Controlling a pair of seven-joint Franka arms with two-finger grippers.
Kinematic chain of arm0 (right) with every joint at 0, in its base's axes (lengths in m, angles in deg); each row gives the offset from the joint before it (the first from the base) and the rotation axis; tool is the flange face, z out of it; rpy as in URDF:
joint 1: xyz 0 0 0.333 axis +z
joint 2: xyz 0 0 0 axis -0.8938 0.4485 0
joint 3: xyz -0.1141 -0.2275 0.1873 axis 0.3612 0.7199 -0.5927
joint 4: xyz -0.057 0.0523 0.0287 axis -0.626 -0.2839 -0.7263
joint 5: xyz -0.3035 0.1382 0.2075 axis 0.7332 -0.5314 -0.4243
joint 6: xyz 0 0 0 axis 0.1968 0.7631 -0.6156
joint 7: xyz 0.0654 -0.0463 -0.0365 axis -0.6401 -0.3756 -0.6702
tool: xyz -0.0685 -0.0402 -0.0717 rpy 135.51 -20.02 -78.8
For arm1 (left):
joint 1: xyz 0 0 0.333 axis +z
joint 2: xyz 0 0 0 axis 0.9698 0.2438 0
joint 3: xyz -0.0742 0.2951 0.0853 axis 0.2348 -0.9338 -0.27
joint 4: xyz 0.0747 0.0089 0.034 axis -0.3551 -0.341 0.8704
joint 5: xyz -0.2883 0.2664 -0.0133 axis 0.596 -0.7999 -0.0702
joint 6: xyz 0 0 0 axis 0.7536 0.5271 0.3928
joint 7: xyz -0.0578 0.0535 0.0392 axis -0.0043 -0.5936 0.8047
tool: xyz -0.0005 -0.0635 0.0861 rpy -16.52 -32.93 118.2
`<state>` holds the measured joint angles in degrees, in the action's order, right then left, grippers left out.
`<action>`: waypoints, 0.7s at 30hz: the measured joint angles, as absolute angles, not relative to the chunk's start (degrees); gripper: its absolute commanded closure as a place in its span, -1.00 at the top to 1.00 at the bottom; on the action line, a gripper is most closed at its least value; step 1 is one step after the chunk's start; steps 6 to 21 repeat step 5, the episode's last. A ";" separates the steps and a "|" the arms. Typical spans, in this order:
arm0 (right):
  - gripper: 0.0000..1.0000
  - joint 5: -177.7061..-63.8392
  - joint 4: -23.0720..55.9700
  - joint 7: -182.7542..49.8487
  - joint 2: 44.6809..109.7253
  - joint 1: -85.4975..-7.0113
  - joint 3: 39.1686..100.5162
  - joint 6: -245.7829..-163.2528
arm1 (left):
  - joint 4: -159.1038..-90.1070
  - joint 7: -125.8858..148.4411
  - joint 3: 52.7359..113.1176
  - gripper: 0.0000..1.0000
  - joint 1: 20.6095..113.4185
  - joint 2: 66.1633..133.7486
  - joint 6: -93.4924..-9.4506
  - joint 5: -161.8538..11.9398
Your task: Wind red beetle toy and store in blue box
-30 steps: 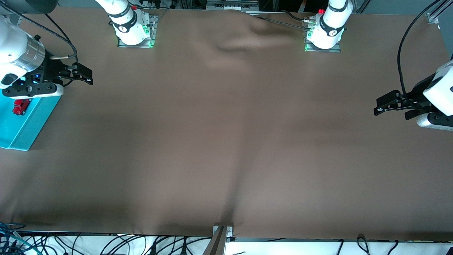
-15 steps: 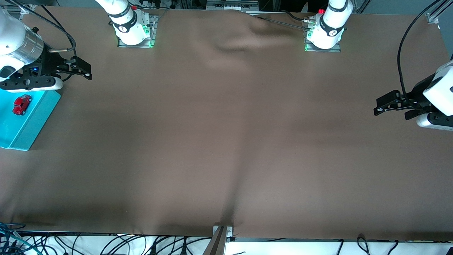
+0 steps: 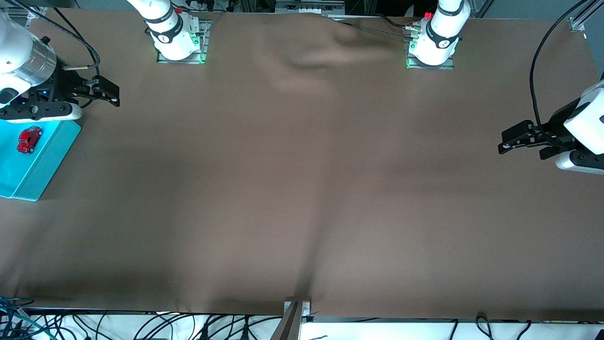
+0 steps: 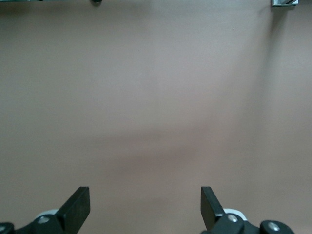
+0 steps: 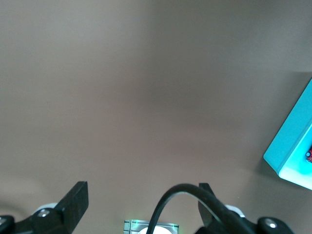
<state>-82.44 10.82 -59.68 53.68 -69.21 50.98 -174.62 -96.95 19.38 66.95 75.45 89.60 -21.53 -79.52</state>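
The red beetle toy [image 3: 29, 140] lies inside the blue box [image 3: 45, 165], which sits at the right arm's end of the table. My right gripper [image 3: 112, 94] is open and empty over the bare brown cloth, beside the box's corner toward the robots' bases. The right wrist view shows its open gripper [image 5: 141, 202], a corner of the blue box [image 5: 292, 156] and a sliver of the red toy [image 5: 309, 155]. My left gripper [image 3: 505, 141] waits open and empty over the cloth at the left arm's end; its wrist view shows the open gripper [image 4: 145, 207] over bare cloth.
A brown cloth [image 3: 302, 189] covers the table, with wrinkles [image 3: 311, 61] between the two arm bases [image 3: 181, 47] [image 3: 430, 52]. A metal bracket [image 3: 296, 311] and several cables [image 3: 188, 328] lie along the edge nearest the front camera.
My right gripper has drawn away from above the box toward the robots' bases, uncovering the toy, which stays in the box. The left arm has not moved.
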 measured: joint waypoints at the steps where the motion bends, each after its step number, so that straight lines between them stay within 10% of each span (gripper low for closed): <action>1: 1.00 -82.44 10.82 -59.68 53.68 -69.21 50.97 -174.35 | -96.95 19.38 66.95 1.00 75.45 89.60 -21.53 -79.52; 21: 1.00 -82.44 10.82 -59.68 53.68 -69.19 50.95 -173.80 | -96.95 19.38 66.95 1.00 75.45 89.60 -21.53 -79.52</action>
